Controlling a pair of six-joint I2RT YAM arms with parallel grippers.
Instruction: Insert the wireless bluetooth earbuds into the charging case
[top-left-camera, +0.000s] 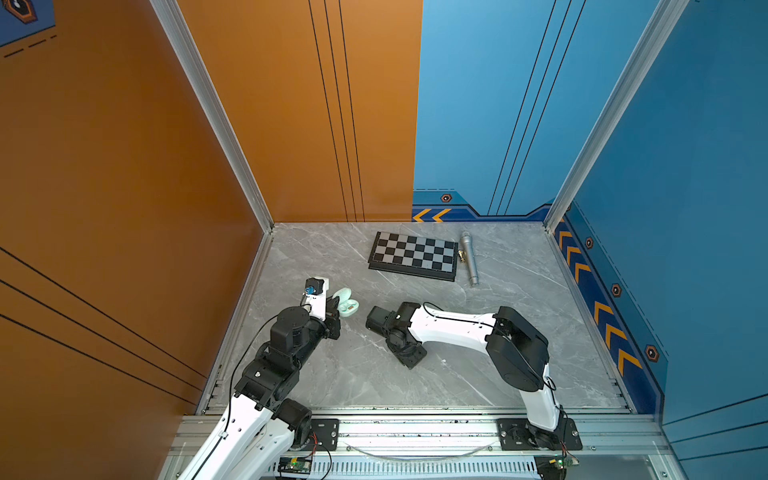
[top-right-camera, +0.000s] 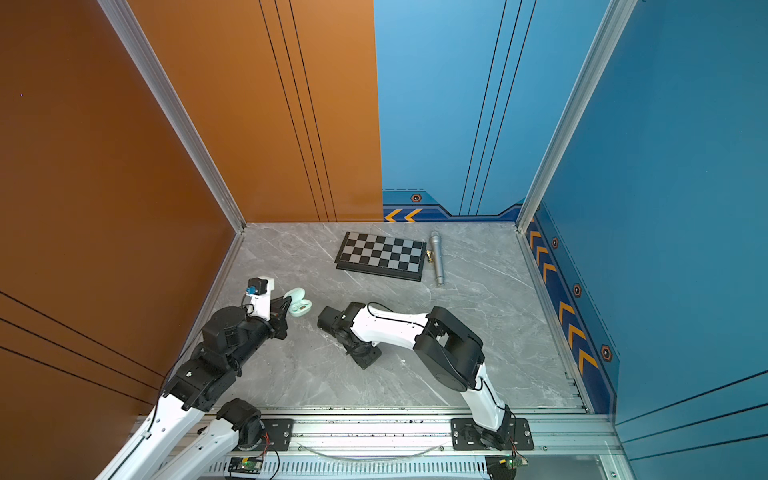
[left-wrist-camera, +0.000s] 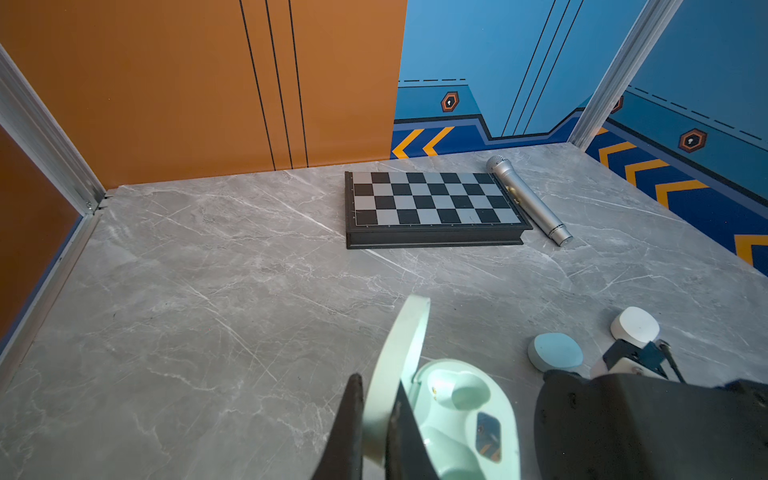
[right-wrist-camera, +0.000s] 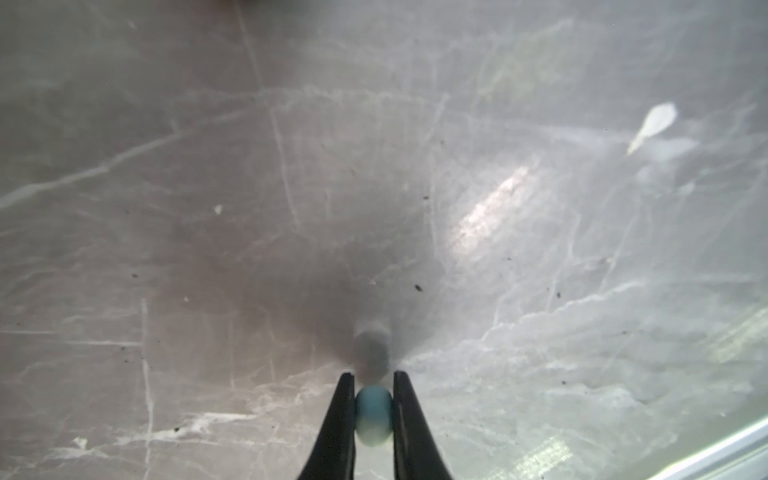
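Blue and blurred, an earbud (right-wrist-camera: 374, 409) sits pinched in the right gripper (right-wrist-camera: 374, 374). The left gripper (left-wrist-camera: 376, 384) clamps the cropped mint case (left-wrist-camera: 457, 399) by its lid (left-wrist-camera: 405, 345).

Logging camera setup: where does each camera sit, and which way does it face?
Top views: high at the front, looking down at the table; left arm and right arm show.
Left wrist: low behind the left gripper, facing the back walls; its fingers clamp the mint case lid.
Right wrist: close above the table, looking down past the right gripper, shut on a light blue earbud.
Shared: top views and left wrist show chessboard, microphone, mint case.
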